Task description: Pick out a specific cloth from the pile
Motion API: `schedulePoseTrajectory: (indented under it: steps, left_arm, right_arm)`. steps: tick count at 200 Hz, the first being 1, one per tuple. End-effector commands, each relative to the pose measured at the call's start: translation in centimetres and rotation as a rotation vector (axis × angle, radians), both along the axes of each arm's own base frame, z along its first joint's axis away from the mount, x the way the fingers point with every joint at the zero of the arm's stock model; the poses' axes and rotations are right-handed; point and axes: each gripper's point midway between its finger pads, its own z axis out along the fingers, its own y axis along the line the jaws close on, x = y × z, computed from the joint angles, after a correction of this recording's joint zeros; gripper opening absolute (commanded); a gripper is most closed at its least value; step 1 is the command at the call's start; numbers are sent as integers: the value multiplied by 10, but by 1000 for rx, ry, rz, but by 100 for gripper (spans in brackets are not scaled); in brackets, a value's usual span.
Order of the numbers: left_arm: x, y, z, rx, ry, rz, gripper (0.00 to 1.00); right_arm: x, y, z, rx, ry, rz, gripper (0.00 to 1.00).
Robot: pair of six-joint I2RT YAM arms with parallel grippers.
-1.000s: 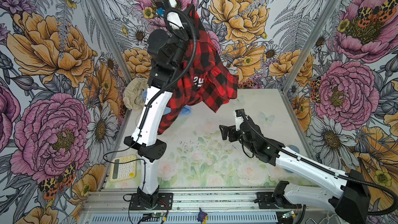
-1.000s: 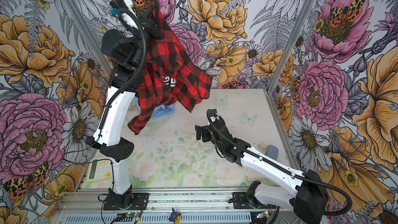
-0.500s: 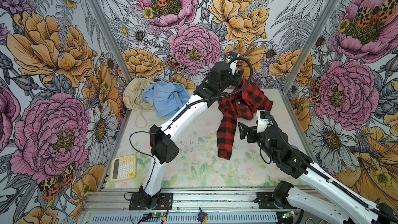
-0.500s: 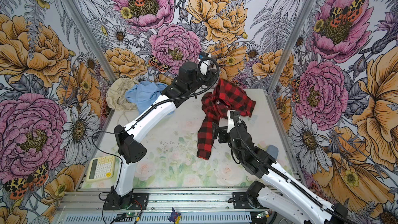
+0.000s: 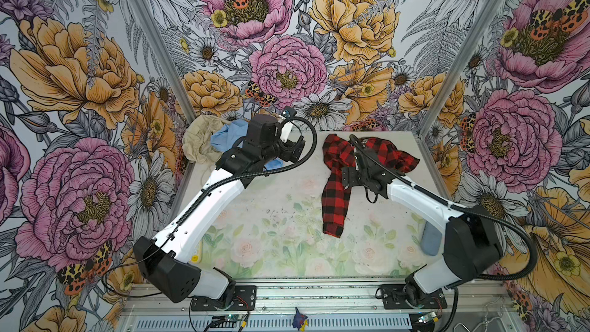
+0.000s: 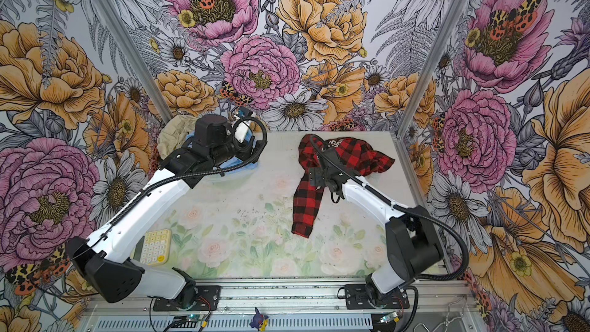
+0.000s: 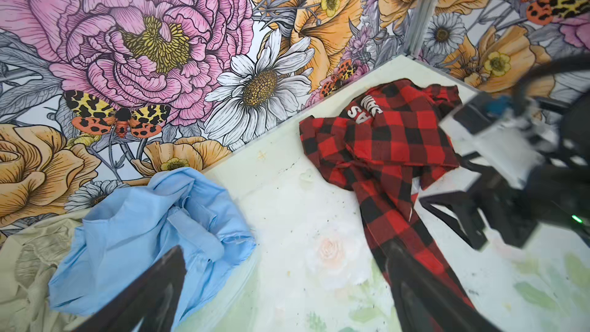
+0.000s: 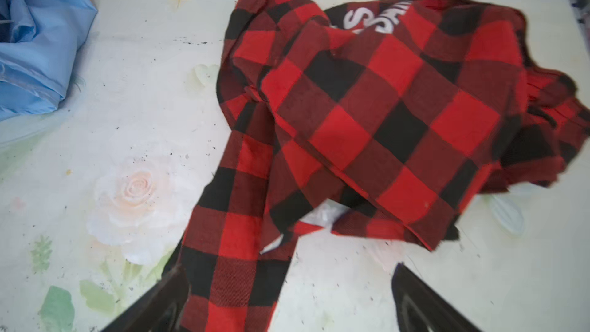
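Pale floral desk [image 5: 281,218] inside flowered walls: the red-and-black checked cloth [image 5: 336,183] lies crumpled at the far right, well apart from the pile [image 5: 199,137] in the far left corner; left hand [image 7: 285,247] and right hand [image 8: 289,268] both gape empty.

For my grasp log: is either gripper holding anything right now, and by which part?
Nothing is held. The left gripper and right gripper are both open; the red-and-black flannel lies loose on the table.

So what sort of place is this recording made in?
Most likely a robot test booth, not a home: the left arm and right arm are bolted to a metal rail, flower-print wall panels box in a small table, and a checked shirt lies on it.
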Motion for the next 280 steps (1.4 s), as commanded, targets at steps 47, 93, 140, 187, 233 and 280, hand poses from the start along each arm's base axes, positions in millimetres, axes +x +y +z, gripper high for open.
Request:
schedulePoseTrajectory:
  steps: [47, 93, 140, 187, 233, 280]
  left_arm:
    - [-46, -30, -83, 69, 43, -360, 99]
    - [-27, -21, -85, 35, -17, -284, 99]
    - [-19, 9, -80, -1, -141, -150, 99]
    - [-16, 8, -82, 26, -141, -125, 99]
    - [-20, 5, -79, 29, -148, -132, 99]
    - [-26, -5, -84, 14, -130, -189, 99]
  right_arm:
    - [72, 39, -69, -54, 127, 56, 83]
    - [71, 38, -115, -97, 242, 18, 43]
    - [78, 44, -36, -58, 100, 68, 0]
    - [38, 6, 167, 114, -259, 52, 0]
    - [-13, -98, 285, -19, -518, -191, 0]
    - [10, -178, 258, -268, -408, -374, 0]
